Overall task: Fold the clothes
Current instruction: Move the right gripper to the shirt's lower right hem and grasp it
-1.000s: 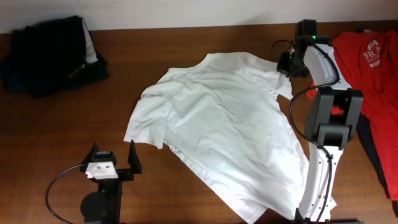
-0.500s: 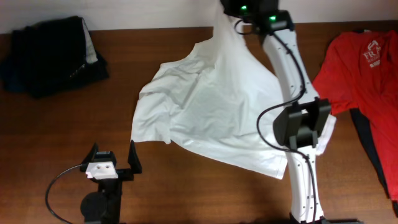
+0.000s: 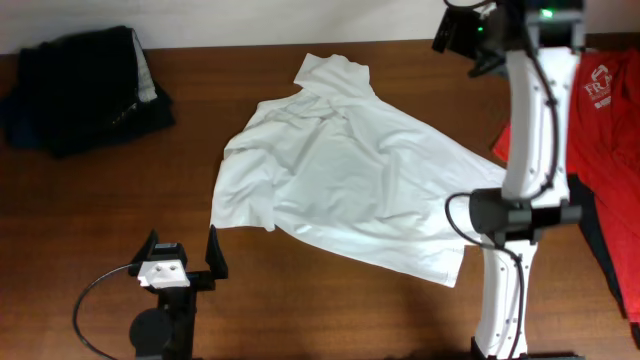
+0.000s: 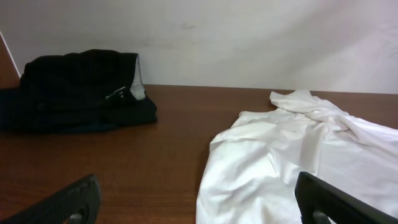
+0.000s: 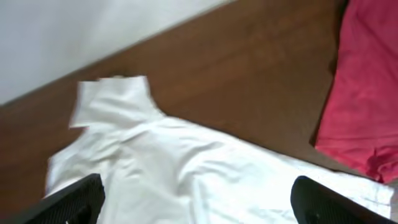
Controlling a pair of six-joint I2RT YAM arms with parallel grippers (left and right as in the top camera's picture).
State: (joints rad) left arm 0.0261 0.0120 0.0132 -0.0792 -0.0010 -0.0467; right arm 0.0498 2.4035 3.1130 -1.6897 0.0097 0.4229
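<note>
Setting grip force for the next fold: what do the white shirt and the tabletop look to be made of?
White shirt: thin, soft, matte fabric, probably a cotton knit; it lies limp in shallow wrinkles and folds. Table: wood or wood-look laminate, smooth reddish-brown with a faint grain and a slight sheen; the pictures do not show which.

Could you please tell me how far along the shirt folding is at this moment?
Little looks done: the white shirt lies spread but rumpled on the table, its far end bunched, with no clean fold. Nothing is in hand: the right gripper hangs open and empty over the far edge, and the left gripper sits open near the front, clear of the cloth. All the folding is left.
</note>
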